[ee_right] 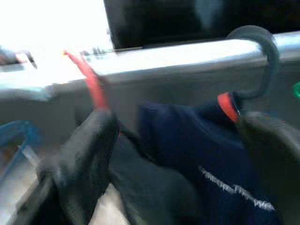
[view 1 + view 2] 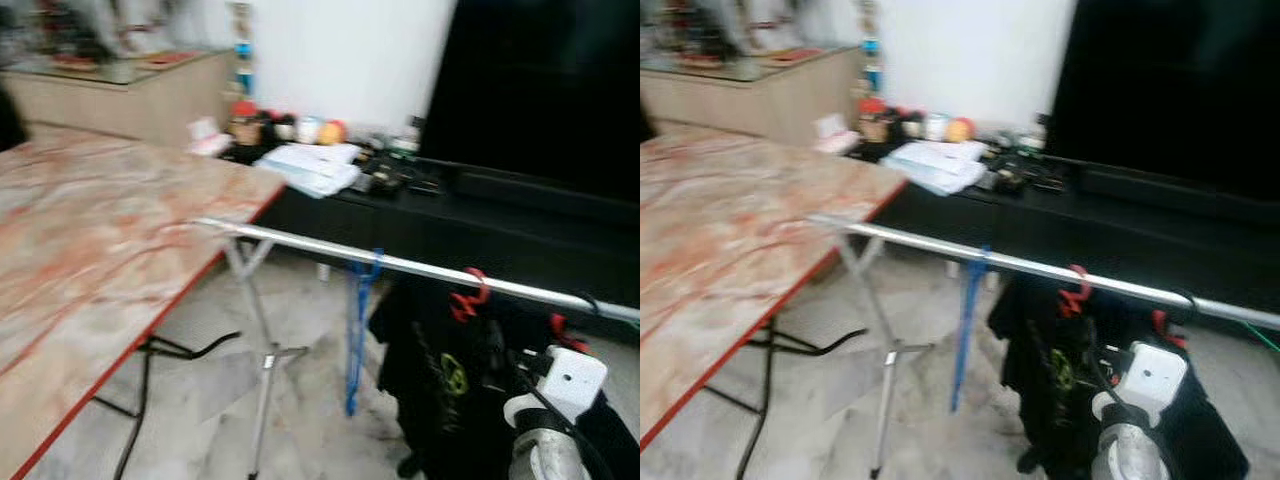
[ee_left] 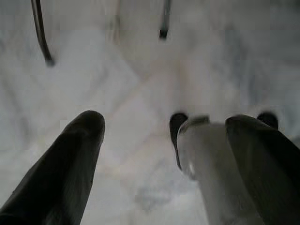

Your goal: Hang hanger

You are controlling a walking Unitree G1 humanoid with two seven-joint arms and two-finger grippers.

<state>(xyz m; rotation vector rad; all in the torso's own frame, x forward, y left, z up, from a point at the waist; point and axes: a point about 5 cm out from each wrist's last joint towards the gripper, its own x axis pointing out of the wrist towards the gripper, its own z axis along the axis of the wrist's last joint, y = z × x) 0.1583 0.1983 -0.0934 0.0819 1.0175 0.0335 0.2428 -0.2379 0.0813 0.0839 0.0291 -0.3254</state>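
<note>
Closest, my right gripper [image 1: 173, 154] has jaws spread beside the hanger [image 1: 255, 61] hooked on the rail [image 2: 420, 268]; a careless withdrawal could unhook it. My left gripper [image 3: 159, 154], jaws spread, hangs idle over the floor [image 3: 140, 84].

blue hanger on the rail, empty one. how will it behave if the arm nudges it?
Probably swings freely: the blue hanger hangs from the silver rail by its hook alone, with nothing on it. It looks thin and light, so likely little resistance. On the smooth round rail it may also slide toward the dark shirts rather than stay put.
</note>
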